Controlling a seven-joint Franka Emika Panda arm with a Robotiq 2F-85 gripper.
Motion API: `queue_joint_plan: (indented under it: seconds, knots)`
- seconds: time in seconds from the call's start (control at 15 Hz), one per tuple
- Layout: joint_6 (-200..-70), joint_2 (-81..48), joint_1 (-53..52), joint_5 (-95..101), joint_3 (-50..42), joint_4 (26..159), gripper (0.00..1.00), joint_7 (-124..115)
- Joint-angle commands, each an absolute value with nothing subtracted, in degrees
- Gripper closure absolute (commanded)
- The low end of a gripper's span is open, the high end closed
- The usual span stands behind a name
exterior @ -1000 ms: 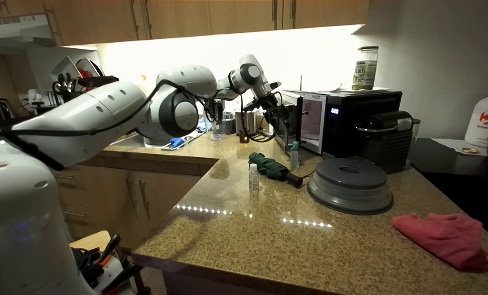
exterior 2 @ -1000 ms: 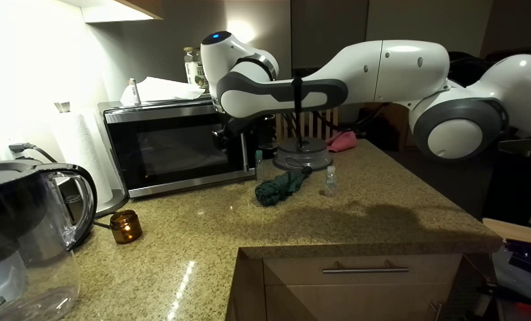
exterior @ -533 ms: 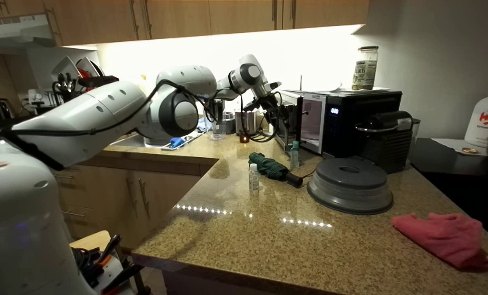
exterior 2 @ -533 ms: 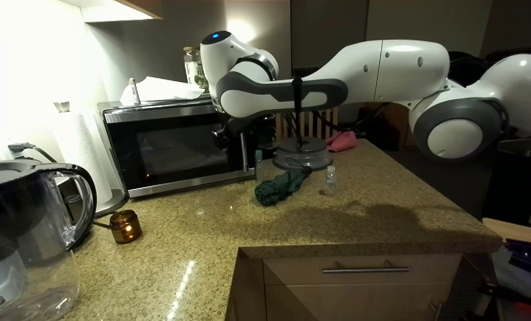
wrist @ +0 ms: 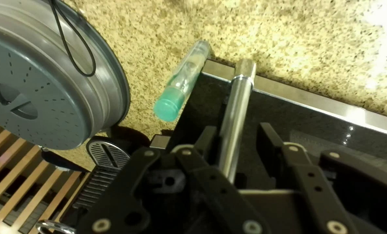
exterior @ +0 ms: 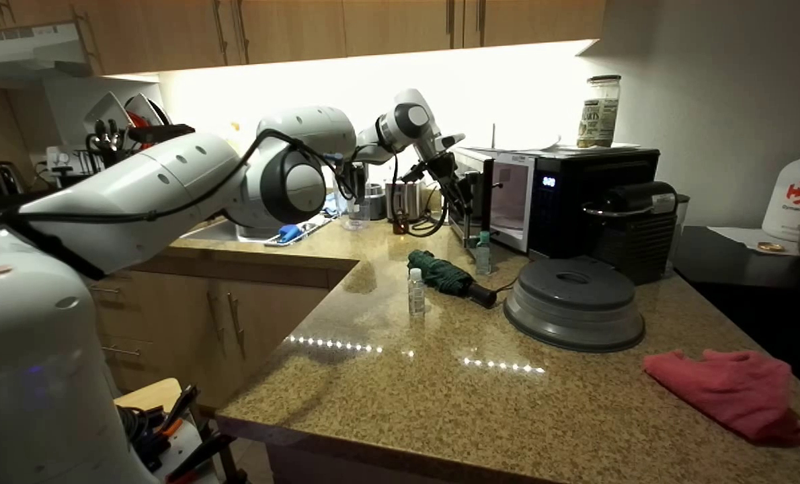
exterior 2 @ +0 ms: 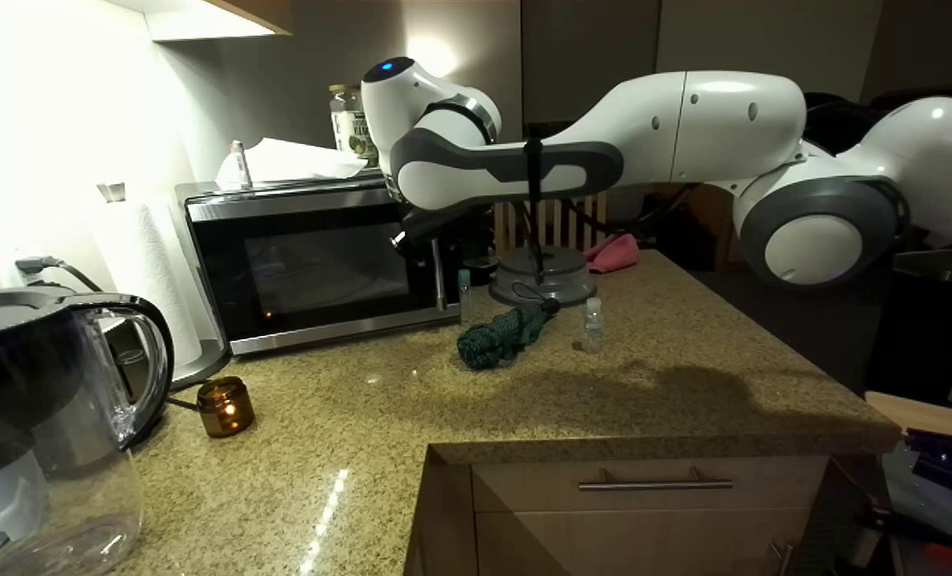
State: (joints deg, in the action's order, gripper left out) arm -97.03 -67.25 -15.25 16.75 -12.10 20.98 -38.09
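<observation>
1. Microwave handle (wrist: 240,97), a silvery upright bar, stands on the front of the dark microwave door (exterior 2: 332,272), near its free edge; in an exterior view that door hangs ajar, with the pale cavity (exterior: 513,195) showing beyond it.
2. In the wrist view the gripper (wrist: 237,135) straddles the bar, fingers parted, with a plain gap on one side and a narrower one on the other, so it grasps nothing.
3. How deep the bar sits between the pads is hard to tell, as both exterior views show the fingers small and dark.
4. Lining up around the handle appears to be the step in hand; the next move calls for bringing both pads evenly onto the bar.
5. Just beside the door's lower corner stands a green-capped bottle (wrist: 184,81), so sideways motion wants care.
</observation>
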Motion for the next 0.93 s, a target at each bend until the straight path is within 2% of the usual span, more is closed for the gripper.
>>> queue_joint_plan:
  seconds: [0.0,0.07,0.2,0.87]
  knots:
    - [-94.8,-67.0,-15.9,15.4,-11.9,21.0,0.92,-42.7]
    - [-94.2,-67.0,-15.9,15.4,-11.9,21.0,0.94,-43.2]
    - [-93.4,-67.1,-16.1,15.4,-11.9,20.7,0.91,-44.4]
    - [-87.2,-66.9,-18.5,16.0,-12.2,20.2,0.91,-49.9]
